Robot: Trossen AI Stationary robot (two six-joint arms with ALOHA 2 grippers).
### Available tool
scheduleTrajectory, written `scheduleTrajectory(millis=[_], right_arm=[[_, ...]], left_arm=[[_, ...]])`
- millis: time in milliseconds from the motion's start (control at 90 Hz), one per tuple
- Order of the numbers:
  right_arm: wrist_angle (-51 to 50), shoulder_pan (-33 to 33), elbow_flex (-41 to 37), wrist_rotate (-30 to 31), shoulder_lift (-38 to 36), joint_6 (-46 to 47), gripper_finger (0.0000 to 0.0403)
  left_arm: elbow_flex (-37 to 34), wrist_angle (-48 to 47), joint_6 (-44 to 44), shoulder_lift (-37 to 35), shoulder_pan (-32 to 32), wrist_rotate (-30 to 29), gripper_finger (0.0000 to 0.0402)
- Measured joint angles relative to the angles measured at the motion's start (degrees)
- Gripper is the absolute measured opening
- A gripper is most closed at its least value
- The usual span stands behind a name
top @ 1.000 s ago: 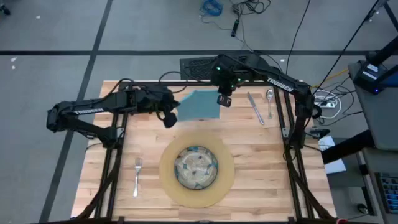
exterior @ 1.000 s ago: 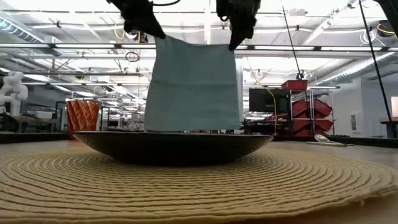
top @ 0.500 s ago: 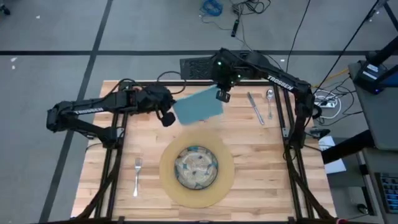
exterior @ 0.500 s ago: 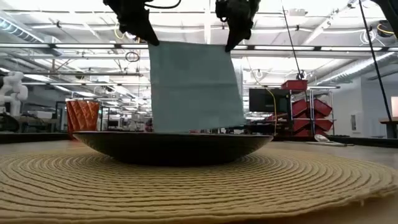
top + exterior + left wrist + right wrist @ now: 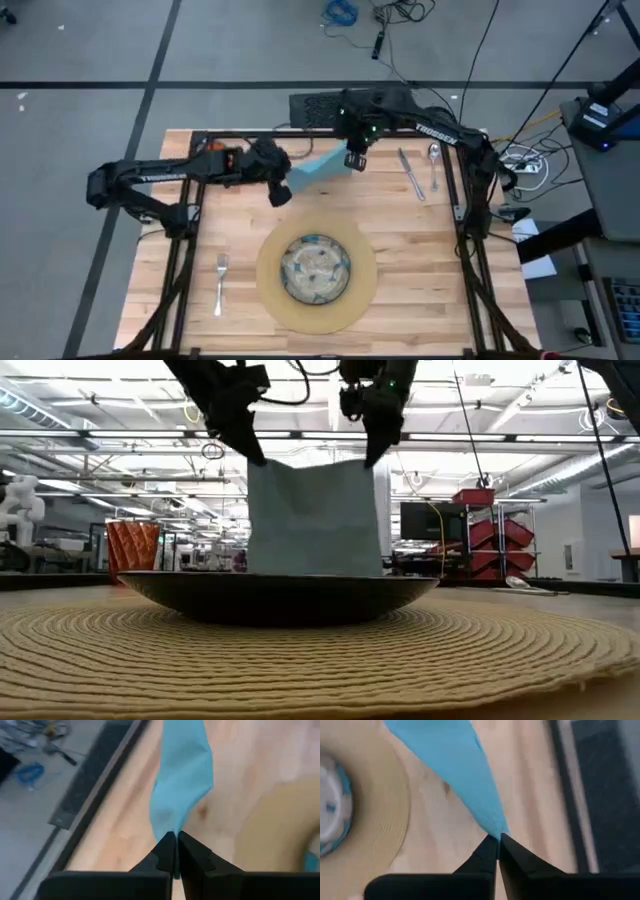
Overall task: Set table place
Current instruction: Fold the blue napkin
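A teal napkin [image 5: 318, 168] [image 5: 315, 515] hangs over the table's far middle, held between both grippers. My left gripper [image 5: 283, 192] [image 5: 255, 457] is shut on its upper left corner and my right gripper [image 5: 354, 160] [image 5: 370, 455] is shut on its upper right corner. Nearer, the speckled plate [image 5: 314, 267] sits on the round tan mat [image 5: 365, 290]. A fork [image 5: 221, 283] lies left of the mat. A knife [image 5: 410, 172] and a spoon [image 5: 433, 165] lie at the far right. The orange cup [image 5: 132, 545] stands at the far left. My left gripper pinches one upper corner of the napkin [image 5: 172, 827] between its two fingers, which slant downward from above. The cloth hangs below them. My right gripper pinches the other upper corner [image 5: 495, 831] the same way, from above. The napkin's top edge sags a little between the two holds; the plate hides its lower edge in the low view.
The table's black frame rail [image 5: 250, 133] runs along the far edge behind the napkin. A dark keyboard-like slab [image 5: 320, 105] lies on the floor beyond it. Bare wood [image 5: 420, 260] shows right of the mat.
My left gripper has gone toward the table's right edge, closer to my right gripper, and both have come down. The napkin hangs lower and narrower than before, and its top edge has gone from taut to slightly slack. Both holds have stayed shut.
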Motion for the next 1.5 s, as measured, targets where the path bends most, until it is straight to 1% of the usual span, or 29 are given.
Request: scheduleTrajectory(millis=[100, 211, 400, 500, 589, 789, 878, 978, 1200, 1422, 1500], right_arm=[[-0.4, 1.6, -5.0, 0.1, -0.7, 0.9, 0.0000], [0.6, 3.3, -9.7, 0.1, -4.2, 3.1, 0.0000], [7.3, 4.3, -19.4, -2.6, -9.7, 6.2, 0.0000], [9.7, 4.3, -23.0, -2.9, -11.7, 7.5, 0.0000], [11.4, 4.4, -25.2, -2.9, -12.0, 7.7, 0.0000], [16.3, 3.8, -28.8, -4.3, -12.1, 6.2, 0.0000], [19.0, 1.9, -29.7, -4.3, -12.1, 5.7, 0.0000], [21.3, -0.2, -30.5, -5.8, -11.3, 5.0, 0.0000], [21.4, -1.5, -30.6, -7.8, -6.9, 2.9, 0.0000], [24.0, -2.8, -30.5, -8.3, -6.0, 1.9, 0.0000], [23.6, -3.4, -30.5, -8.3, -5.9, 1.9, 0.0000]], left_arm=[[-0.2, 0.0, -1.3, 1.3, -3.8, 0.2, 0.0000], [-0.2, 0.0, -1.9, 1.8, -6.5, 0.5, 0.0000], [-0.2, 0.2, -4.4, 4.5, -8.4, 0.4, 0.0000], [-0.2, 0.5, -4.8, 7.4, -8.4, 0.1, 0.0000], [-0.2, 1.2, -4.8, 10.0, -8.7, -0.1, 0.0000], [-0.2, 1.6, -4.8, 12.9, -8.7, -0.9, 0.0000], [-0.2, 1.9, -4.8, 14.0, -8.4, -1.1, 0.0000], [-0.2, 1.8, -4.8, 14.9, -7.8, -1.1, 0.0000], [-2.0, 3.9, -4.2, 15.4, -6.5, -2.0, 0.0000], [-4.6, 6.3, -3.4, 15.4, -5.0, -1.7, 0.0000], [-4.8, 8.0, -3.0, 15.4, -4.4, -1.7, 0.0000]])
